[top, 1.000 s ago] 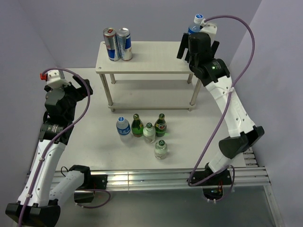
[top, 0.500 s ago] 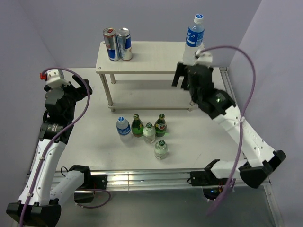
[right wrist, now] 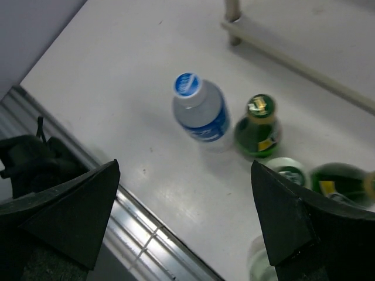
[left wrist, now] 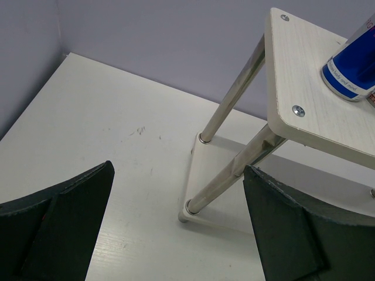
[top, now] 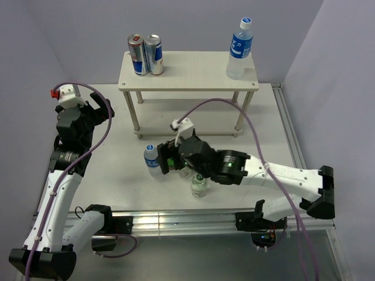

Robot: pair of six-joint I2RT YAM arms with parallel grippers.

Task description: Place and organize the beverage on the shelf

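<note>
On the shelf stand two cans, one bottle; right claw gapes empty.

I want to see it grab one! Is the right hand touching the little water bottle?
Apart. The right wrist view shows bare table between the right hand and the small water bottle on both sides.

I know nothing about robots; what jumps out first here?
At the far side of the table, the cream shelf carries two cans on its left end and a tall water bottle on its right. In front, the open right gripper hovers above small bottles standing on the table.
</note>
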